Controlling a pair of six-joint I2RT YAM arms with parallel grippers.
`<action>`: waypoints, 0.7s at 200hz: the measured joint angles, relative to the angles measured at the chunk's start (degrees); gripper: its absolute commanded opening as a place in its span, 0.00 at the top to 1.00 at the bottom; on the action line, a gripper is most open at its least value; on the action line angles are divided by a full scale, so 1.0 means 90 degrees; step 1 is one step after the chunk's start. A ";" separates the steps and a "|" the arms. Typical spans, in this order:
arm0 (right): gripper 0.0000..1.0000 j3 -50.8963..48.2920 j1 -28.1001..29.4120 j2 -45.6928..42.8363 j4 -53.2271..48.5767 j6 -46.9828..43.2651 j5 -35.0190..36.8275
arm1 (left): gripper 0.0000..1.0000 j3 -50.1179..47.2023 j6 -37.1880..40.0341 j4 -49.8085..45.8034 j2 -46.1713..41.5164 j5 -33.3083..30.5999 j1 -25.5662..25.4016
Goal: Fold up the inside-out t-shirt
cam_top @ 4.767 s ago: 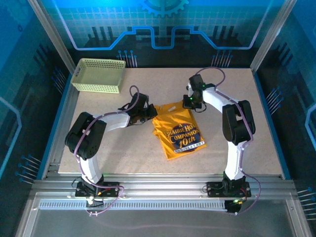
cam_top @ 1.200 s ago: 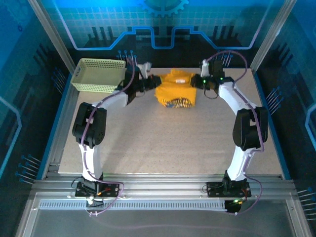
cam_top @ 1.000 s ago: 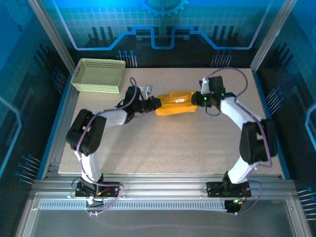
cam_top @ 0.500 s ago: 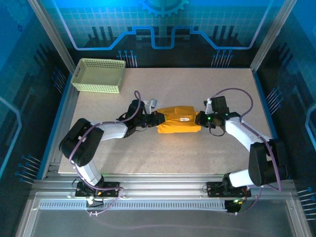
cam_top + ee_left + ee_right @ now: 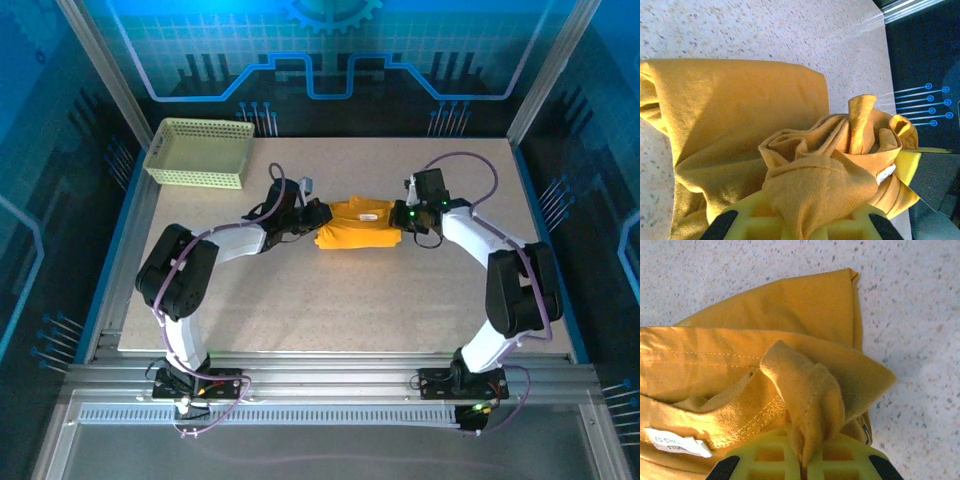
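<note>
Stretched between both arms, the bunched mustard-yellow cloth t-shirt (image 5: 361, 222) hangs low over the middle of the speckled tabletop (image 5: 350, 300), white neck label (image 5: 370, 213) up. The left end effector (image 5: 318, 216) is clamped on a wad of cloth at its left end, and the right end effector (image 5: 400, 215) pinches a fold at its right. Half a second earlier the shirt was nearer the arm bases; it now sits farther back.

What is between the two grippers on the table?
The mustard t-shirt spans the gap in the top view, its ends pinched by the left gripper and the right gripper.
</note>
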 measured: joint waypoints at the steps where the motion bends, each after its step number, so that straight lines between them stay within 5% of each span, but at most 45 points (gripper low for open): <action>1: 1.00 0.0007 0.0005 0.0012 0.0007 -0.0002 0.0017 | 1.00 0.0002 0.0000 0.0000 0.0005 0.0000 0.0002; 48: 1.00 -0.0556 0.0347 -0.0617 0.0403 -0.0406 0.0192 | 1.00 -0.0617 0.0165 0.0287 -0.0311 0.0000 -0.0024; 114: 1.00 -0.2620 0.1413 -0.3480 0.0165 -0.0503 0.0646 | 1.00 -0.2756 0.0634 0.0413 -0.2956 -0.0170 -0.1285; 140: 1.00 -0.2987 0.1452 -0.4449 0.0107 -0.0454 0.0801 | 1.00 -0.2912 0.0639 0.0260 -0.3560 -0.0537 -0.1370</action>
